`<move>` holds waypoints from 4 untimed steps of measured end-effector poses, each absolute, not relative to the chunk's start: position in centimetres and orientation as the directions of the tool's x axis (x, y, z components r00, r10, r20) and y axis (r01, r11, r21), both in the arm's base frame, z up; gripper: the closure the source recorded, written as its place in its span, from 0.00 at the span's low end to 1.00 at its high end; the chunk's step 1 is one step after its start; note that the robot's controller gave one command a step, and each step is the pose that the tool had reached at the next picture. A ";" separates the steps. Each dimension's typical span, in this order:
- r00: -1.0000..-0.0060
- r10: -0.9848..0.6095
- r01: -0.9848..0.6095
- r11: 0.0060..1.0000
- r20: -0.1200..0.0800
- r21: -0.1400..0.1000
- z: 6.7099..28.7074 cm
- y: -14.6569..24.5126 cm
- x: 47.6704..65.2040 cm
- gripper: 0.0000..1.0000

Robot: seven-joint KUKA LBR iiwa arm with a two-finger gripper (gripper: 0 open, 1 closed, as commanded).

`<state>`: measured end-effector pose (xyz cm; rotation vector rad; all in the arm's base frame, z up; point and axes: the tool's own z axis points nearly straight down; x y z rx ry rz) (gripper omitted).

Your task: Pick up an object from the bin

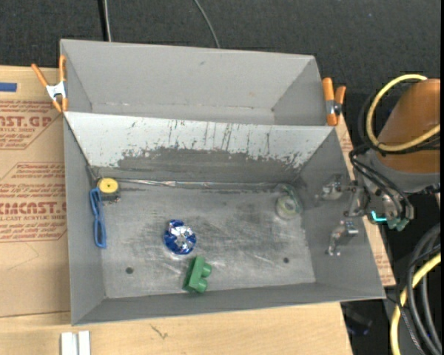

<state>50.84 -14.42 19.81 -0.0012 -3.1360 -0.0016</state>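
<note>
My gripper [334,220] hangs over the bin's right sloping wall, its two metal fingers spread apart with nothing between them. Nearest to it, a small pale round translucent thing [286,205] lies on the bin floor at the right, just left of the fingers. Near the middle of the floor is a blue and white crumpled ball [180,238]. A green block [197,275] lies just below that ball, by the front wall.
A thin blue looped thing [98,219] lies along the left wall, with a separate yellow-topped round thing beside its upper end. The arm with its orange cover and cables stands outside the bin at the right.
</note>
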 end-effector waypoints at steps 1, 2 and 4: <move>-0.988 -0.152 -0.152 0.988 -0.002 0.001 22.0 -9.0 49.1 0.00; -0.986 -0.166 -0.166 0.986 0.006 0.005 14.5 -3.4 48.5 0.00; -0.992 -0.124 -0.124 0.992 -0.007 0.000 7.2 8.0 49.2 0.00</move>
